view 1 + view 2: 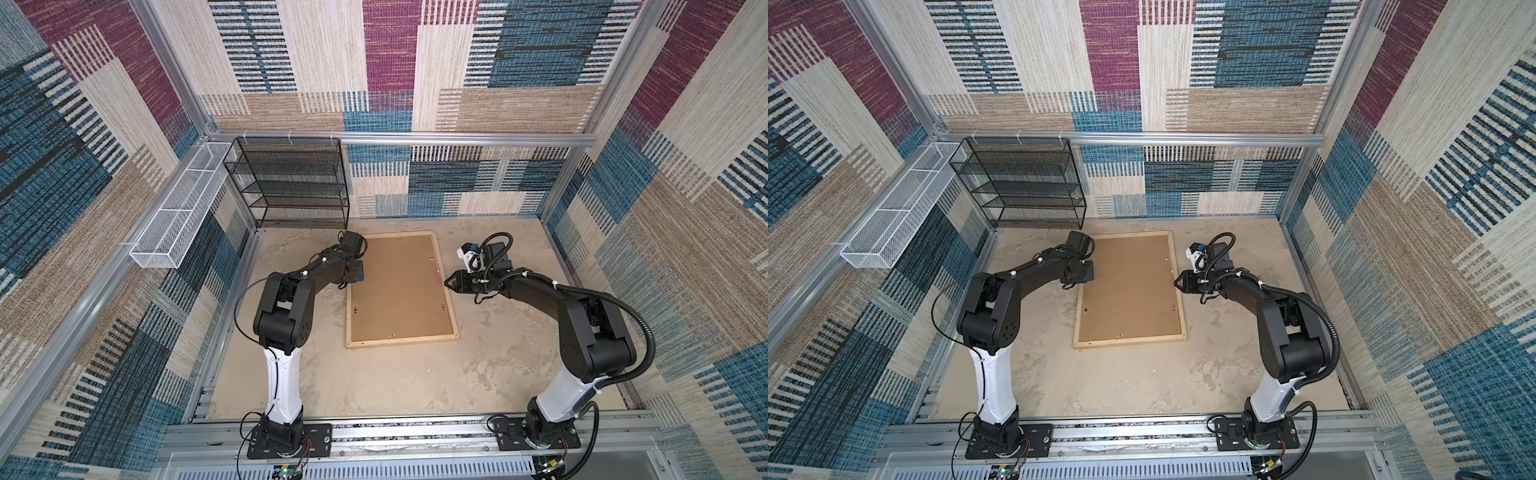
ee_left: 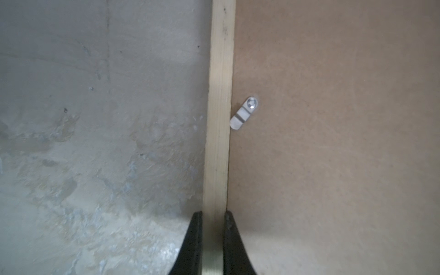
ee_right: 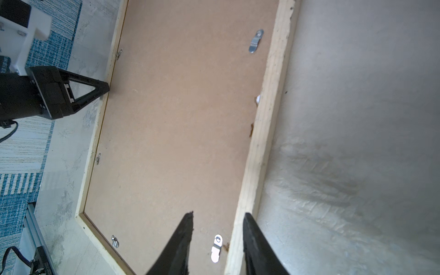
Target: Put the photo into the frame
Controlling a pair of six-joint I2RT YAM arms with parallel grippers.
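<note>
Left gripper (image 2: 213,215) pinches a rail of the thin pale-wood rectangular frame (image 2: 219,71); right gripper (image 3: 218,214) hovers, jaws spread; flat brown backing board (image 1: 399,286) seated, photo unseen.

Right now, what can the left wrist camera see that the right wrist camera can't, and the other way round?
Only the left wrist view shows, close up, the left gripper pinching one rail of the frame. Only the right wrist view shows the open right gripper, both long rails, a frame corner and the blue wall. Both show the frame, its brown backing board and the grey table.
</note>
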